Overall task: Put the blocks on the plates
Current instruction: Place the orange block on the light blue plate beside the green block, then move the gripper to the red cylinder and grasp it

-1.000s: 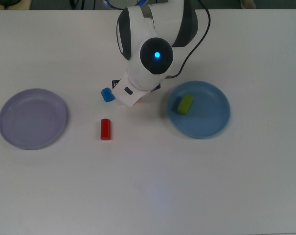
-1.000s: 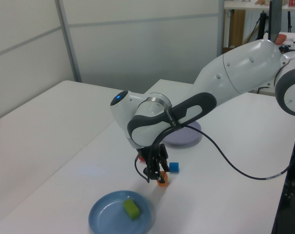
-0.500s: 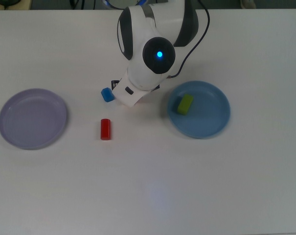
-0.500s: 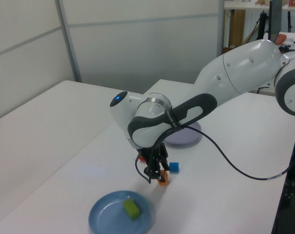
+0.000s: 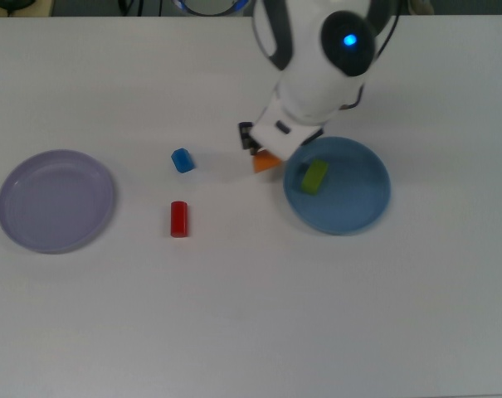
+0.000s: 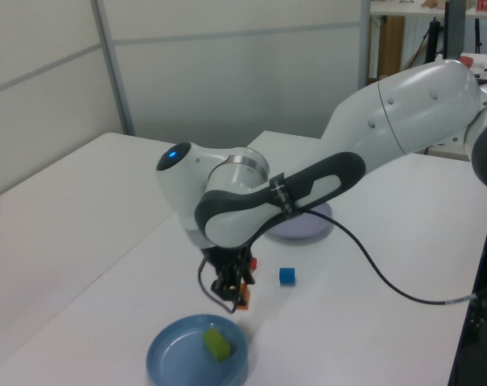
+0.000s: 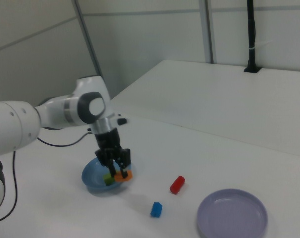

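My gripper (image 5: 263,154) is shut on the orange block (image 5: 266,162), held just off the table beside the blue plate (image 5: 358,207), at its rim on the top view's left. The lime-green block (image 5: 314,176) lies in that plate. On the table rest the blue block (image 5: 182,160) and the red cylinder (image 5: 178,219). The lavender plate (image 5: 56,200) sits bare at the top view's far left. In the left view the gripper (image 6: 233,291) holds the orange block (image 6: 242,297) behind the blue plate (image 6: 175,354). The right view shows the orange block (image 7: 123,174) over the plate's edge (image 7: 90,181).
The arm's white body (image 5: 321,58) reaches in from the top view's upper edge, with a black cable (image 6: 372,269) hanging from it. White tabletop (image 5: 259,315) spreads below the blocks in the top view. A second table (image 7: 229,94) stands behind in the right view.
The gripper has carried the orange block to the top view's right, from beside the blue block to the blue plate's rim. The blue block now shows fully.
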You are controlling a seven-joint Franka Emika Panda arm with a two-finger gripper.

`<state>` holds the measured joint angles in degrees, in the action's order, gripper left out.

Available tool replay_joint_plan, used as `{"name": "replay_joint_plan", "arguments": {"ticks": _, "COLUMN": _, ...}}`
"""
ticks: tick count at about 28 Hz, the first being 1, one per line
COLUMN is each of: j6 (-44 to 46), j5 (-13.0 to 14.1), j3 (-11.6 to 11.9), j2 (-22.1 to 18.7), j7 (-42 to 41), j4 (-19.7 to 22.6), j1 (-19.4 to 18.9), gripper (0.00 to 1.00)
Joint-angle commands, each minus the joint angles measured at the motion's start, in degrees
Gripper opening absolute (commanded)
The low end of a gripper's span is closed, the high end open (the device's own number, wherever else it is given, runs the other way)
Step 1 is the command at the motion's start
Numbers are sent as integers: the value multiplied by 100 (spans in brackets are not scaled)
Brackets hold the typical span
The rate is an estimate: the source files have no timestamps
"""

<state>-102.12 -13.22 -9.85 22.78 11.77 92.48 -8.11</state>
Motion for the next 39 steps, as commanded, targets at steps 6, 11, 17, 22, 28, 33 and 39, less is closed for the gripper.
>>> {"name": "replay_joint_plan", "arguments": {"ticks": 6, "j6": -808, "j5": -66, "j3": 36, "j2": 288, "j7": 238, "j4": -116, "j1": -736, "gripper": 44}}
{"name": "replay_joint_plan", "arguments": {"ticks": 11, "j6": -1626, "j5": -49, "j3": 36, "j2": 481, "j7": 457, "j4": -116, "j1": -753, "gripper": 51}}
{"name": "replay_joint_plan", "arguments": {"ticks": 17, "j6": -2049, "j5": -93, "j3": 45, "j2": 517, "j7": 659, "j4": -108, "j1": -753, "gripper": 68}}
{"name": "replay_joint_plan", "arguments": {"ticks": 22, "j6": -1944, "j5": -101, "j3": 80, "j2": 482, "j7": 668, "j4": -99, "j1": -745, "gripper": 100}}
{"name": "replay_joint_plan", "arguments": {"ticks": 28, "j6": -1760, "j5": -101, "j3": 150, "j2": 385, "j7": 642, "j4": -108, "j1": -578, "gripper": 100}}
{"name": "replay_joint_plan", "arguments": {"ticks": 33, "j6": -1662, "j5": -66, "j3": 405, "j2": 262, "j7": 651, "j4": -116, "j1": -183, "gripper": 100}}
{"name": "replay_joint_plan", "arguments": {"ticks": 39, "j6": -1645, "j5": -31, "j3": 590, "j2": 218, "j7": 808, "j4": -108, "j1": 204, "gripper": 100}}
